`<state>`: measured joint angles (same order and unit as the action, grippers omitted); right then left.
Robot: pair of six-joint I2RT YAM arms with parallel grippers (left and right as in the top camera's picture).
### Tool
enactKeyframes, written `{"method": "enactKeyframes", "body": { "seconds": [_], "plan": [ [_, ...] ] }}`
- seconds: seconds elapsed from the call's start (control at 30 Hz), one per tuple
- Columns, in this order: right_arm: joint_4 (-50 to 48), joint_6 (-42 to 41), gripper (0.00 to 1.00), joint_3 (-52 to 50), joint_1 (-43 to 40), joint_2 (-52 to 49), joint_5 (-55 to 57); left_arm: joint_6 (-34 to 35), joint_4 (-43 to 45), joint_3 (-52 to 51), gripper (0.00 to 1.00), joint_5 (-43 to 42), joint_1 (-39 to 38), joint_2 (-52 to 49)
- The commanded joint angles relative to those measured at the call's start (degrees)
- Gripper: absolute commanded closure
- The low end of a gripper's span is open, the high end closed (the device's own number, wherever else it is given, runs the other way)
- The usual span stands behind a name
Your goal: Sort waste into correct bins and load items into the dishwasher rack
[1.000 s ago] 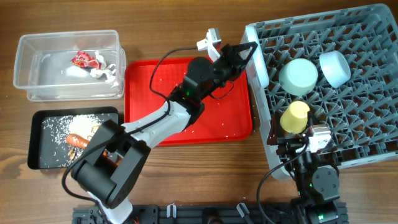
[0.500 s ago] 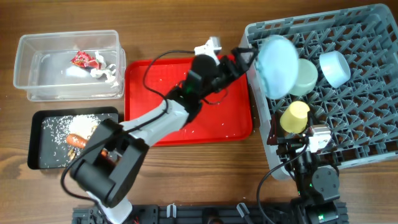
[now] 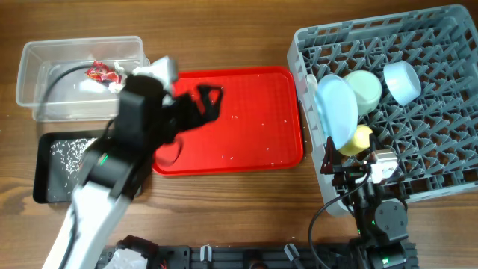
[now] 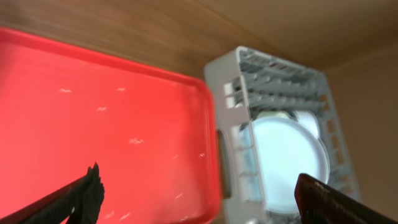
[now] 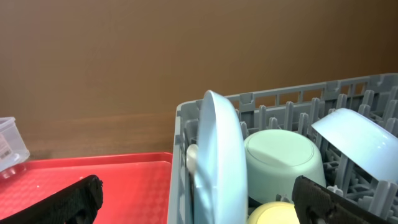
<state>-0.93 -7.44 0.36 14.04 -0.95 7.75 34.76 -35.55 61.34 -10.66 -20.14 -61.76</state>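
The pale blue-white plate [image 3: 336, 112] stands on edge at the left side of the grey dishwasher rack [image 3: 426, 168], against the pale green bowl [image 3: 364, 90]. A light blue bowl [image 3: 401, 81] and a yellow-green cup [image 3: 358, 140] sit in the rack too. My left gripper [image 3: 208, 97] hangs open and empty over the left half of the red tray [image 3: 254, 127]. At the rack's front edge my right gripper [image 5: 202, 205] is open, with the plate [image 5: 219, 162] and green bowl [image 5: 283, 158] ahead of it.
A clear tub [image 3: 82, 43] at the back left holds a red-and-white wrapper [image 3: 101, 72]. In front of it a black tray [image 3: 41, 183] holds beige scraps [image 3: 67, 149], partly under my left arm. White crumbs dot the red tray.
My left gripper opened and let go of the plate in the rack, then drew back left over the red tray. The plate now stands against the green bowl. The right arm stayed still.
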Motion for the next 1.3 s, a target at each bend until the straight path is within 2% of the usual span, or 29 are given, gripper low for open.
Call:
{"method": "enactKeyframes", "body": {
  "seconds": [0.0,0.2,0.33,0.47,0.57,0.67,0.83,1.0,1.17,1.27],
  "plan": [
    [-0.3,-0.2,0.00,-0.1,-0.2,0.3,-0.2,-11.1,-4.0,-0.2,0.00,5.0,0.3,9.4],
    [-0.3,-0.2,0.00,-0.1,-0.2,0.3,-0.2,-11.6,-10.1,-0.2,0.00,5.2,0.3,20.1],
    [-0.3,-0.2,0.00,-0.1,-0.2,0.3,-0.2,-12.5,-16.5,-0.3,0.00,11.3,0.4,24.2],
    [-0.3,-0.2,0.00,-0.1,-0.2,0.3,-0.2,-12.5,-18.4,-1.7,0.00,17.3,0.4,24.2],
    [-0.3,-0.2,0.00,-0.1,-0.2,0.3,-0.2,-12.6,-15.0,-6.0,0.00,21.6,0.5,24.5],
    [-0.3,-0.2,0.00,-0.1,-0.2,0.3,-0.2,-13.2,-7.5,-13.2,0.00,22.6,2.4,27.4],
    [-0.3,-0.2,0.00,-0.1,-0.2,0.3,-0.2,-13.2,4.2,-26.4,0.00,13.3,11.0,37.1],
    [-0.3,-0.2,0.00,-0.1,-0.2,0.3,-0.2,-13.2,8.4,-37.0,0.00,9.7,18.1,48.6],
    [-0.3,-0.2,0.00,-0.1,-0.2,0.3,-0.2,-13.4,8.7,-45.4,0.00,9.8,19.6,58.9],
    [-0.3,-0.2,0.00,-0.1,-0.2,0.3,-0.2,-13.3,10.7,-49.7,0.00,9.6,19.6,61.6]
  ]
}}
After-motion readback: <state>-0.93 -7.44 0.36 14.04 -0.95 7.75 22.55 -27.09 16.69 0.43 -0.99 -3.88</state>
